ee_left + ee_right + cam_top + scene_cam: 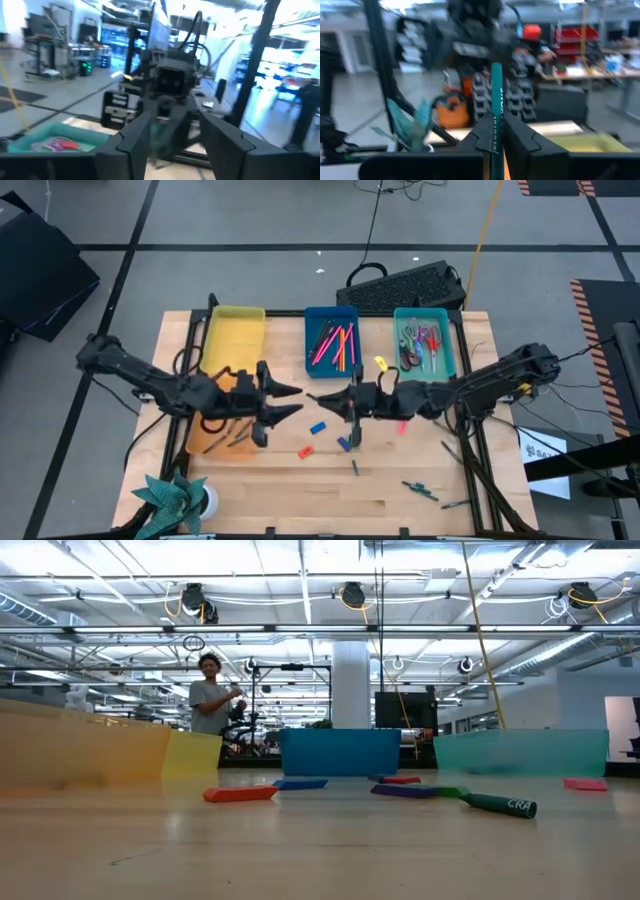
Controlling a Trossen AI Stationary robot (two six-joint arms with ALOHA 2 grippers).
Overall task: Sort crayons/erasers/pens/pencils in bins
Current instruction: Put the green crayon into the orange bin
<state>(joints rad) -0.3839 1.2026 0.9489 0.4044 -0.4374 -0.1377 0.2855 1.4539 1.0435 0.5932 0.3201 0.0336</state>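
At the far left of the surface (290,515) sits the yellow bin (235,335), with the orange bin (215,435) nearer. The left gripper (292,401) hovers just right of the orange bin with its fingers spread and nothing between them, probably waiting to take a handover. Facing it mid-surface, the right gripper (322,398) pinches a green crayon (496,125); only the right wrist view shows that stick upright between the fingers. Loose erasers (318,427) lie near the grippers; the low view shows them flat on the wood. In the middle stands the blue bin (331,313) of sticks, and far right the teal bin (445,340).
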